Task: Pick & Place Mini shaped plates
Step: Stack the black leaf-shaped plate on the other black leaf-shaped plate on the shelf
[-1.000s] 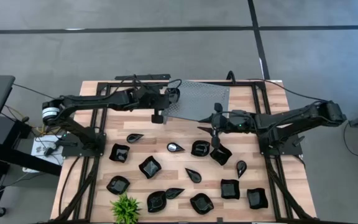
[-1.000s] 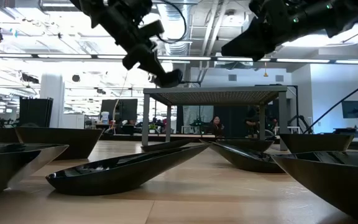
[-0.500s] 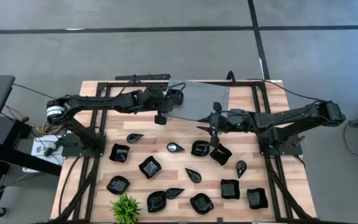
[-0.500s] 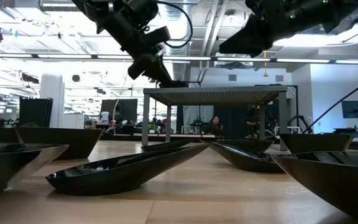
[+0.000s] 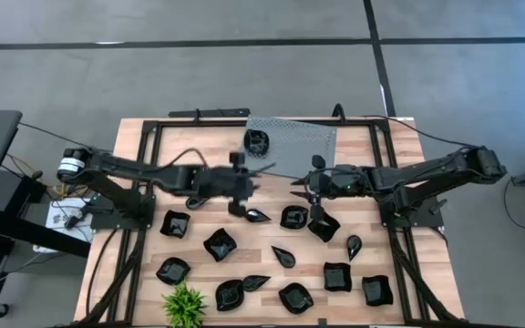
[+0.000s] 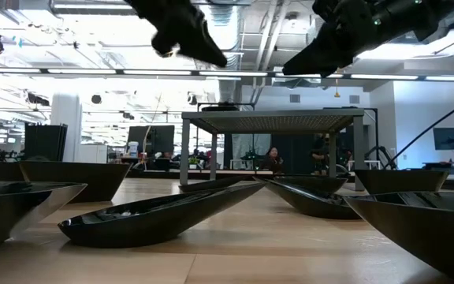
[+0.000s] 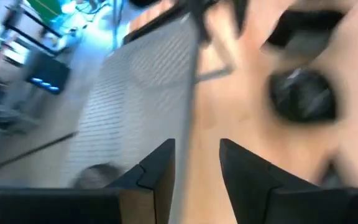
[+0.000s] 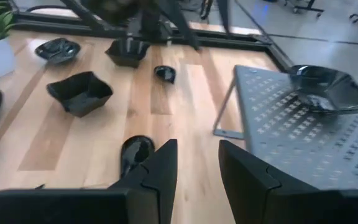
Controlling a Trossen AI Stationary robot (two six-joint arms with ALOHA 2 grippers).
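While one mini shaped plate (image 5: 258,141) sits on the grey perforated shelf (image 5: 294,146) at the far side of the counter (image 5: 386,150), the left tool (image 5: 237,196) hangs right by the front edge of that shelf, its fingers (image 7: 160,171) set a narrow gap apart and holding nothing. Just beyond its tips lies a small teardrop plate (image 5: 258,216), with another teardrop plate (image 5: 198,201) off to its outer side and a wavy-edged square plate (image 5: 174,223) past that. The right tool (image 5: 315,193) is poised across from the left one, near the shelf's front edge, its fingers (image 8: 157,168) likewise narrowly parted and empty. Directly below it rest a rounded plate (image 5: 293,217) and a square plate (image 5: 324,226), lying just beside each other. In the right wrist view the plate on the shelf (image 8: 328,87) shows ahead of the tool and to one side, while a small oval plate (image 8: 135,150) lies on the boards just before the fingertips. The other black plates are scattered over the near half of the counter, beside a small green plant (image 5: 183,305) at the front edge.
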